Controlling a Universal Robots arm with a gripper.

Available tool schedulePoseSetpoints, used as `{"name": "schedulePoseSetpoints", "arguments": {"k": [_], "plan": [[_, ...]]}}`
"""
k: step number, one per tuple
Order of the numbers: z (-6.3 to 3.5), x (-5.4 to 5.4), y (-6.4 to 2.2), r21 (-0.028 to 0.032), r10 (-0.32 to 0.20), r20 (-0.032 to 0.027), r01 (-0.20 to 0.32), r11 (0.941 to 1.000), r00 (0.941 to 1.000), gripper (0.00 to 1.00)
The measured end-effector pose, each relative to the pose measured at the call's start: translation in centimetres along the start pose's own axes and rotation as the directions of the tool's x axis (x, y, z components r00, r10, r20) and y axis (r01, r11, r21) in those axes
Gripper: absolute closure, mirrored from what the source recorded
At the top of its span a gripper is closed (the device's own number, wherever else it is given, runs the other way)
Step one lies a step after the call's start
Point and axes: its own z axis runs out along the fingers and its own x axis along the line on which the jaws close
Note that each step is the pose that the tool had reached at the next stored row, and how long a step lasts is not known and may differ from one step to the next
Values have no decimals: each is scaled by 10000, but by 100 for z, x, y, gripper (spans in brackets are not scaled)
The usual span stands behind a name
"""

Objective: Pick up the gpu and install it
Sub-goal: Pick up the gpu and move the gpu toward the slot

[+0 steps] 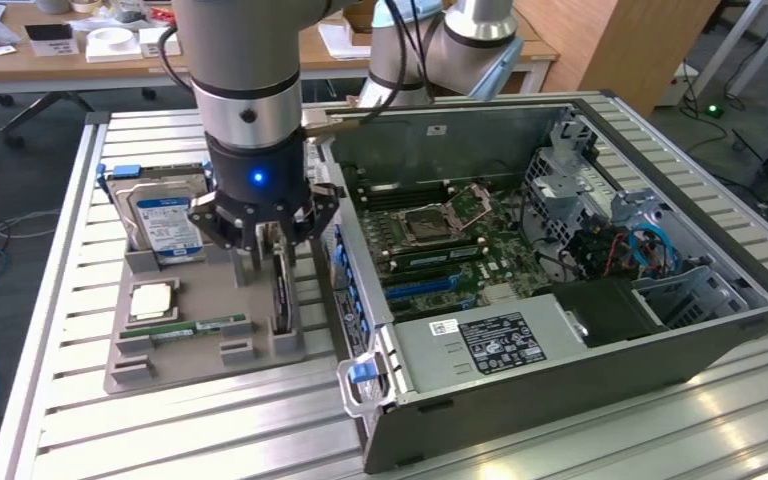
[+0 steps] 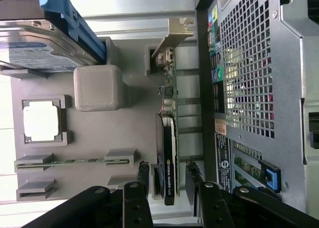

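Black fingertips (image 2: pixel 143 177) of the tool (image 2: pixel 168 178) sit nearest the wrist camera. They are spread apart, with a gap on either side of the gpu (image 2: pixel 168 138). This is a thin dark card with a black shroud, a small green logo on its edge and a silver metal bracket at its far end. It stands on its long edge in a slot of the grey plastic holder tray (image 2: pixel 132 123), just beside the perforated grey wall of the computer case (image 2: pixel 259 88). The same tray holds a square silver processor chip (image 2: pixel 42 121), a narrow green RAM stick (image 2: pixel 75 162) and a silver hard drive with a blue label (image 2: pixel 40 54).

In the exterior view, the tool (image 1: pixel 275 262) hangs straight down over the tray (image 1: pixel 144 360), straddling the gpu (image 1: pixel 283 305). The card stands upright at the tray edge nearest the open case (image 1: pixel 558 300), on the ribbed aluminium table (image 1: pixel 157 440).

The step in hand looks like the pick-up: the tool is placed for the grasp, which is not yet made. Closing calls for the pads to meet the card's two flat faces squarely. Any lift would need to run straight out of the slot, so the thin board neither binds nor tips against the case.
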Motion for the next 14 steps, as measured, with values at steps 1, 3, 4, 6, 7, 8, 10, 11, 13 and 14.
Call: {"name": "schedulePoseSetpoints", "arguments": {"k": [1, 3, 4, 6, 7, 8, 10, 11, 13, 14], "plan": [[18, 0, -1, 0, 0, 0, 0, 10000, 10000, 57], [37, 1, -2, 0, 0, 1, 0, 10000, 10000, 57], [37, 1, -2, 1, 0, 0, 0, 10000, 10000, 57], [42, -8, -1, -1, -1, 0, 1, 10000, 10000, 57], [46, -21, 0, -2, -1, 0, 1, 10000, 10000, 57], [50, -34, 1, 0, 0, 0, 0, 10000, 10000, 57], [59, -51, 2, -2, 0, 1, 0, 10000, 10000, 57], [60, -51, 2, -1, 1, 1, -1, 10000, 10000, 57], [60, -51, 2, -1, 1, 0, -1, 10000, 10000, 57], [60, -51, 2, -1, 1, 0, -1, 10000, 10000, 57]]}}
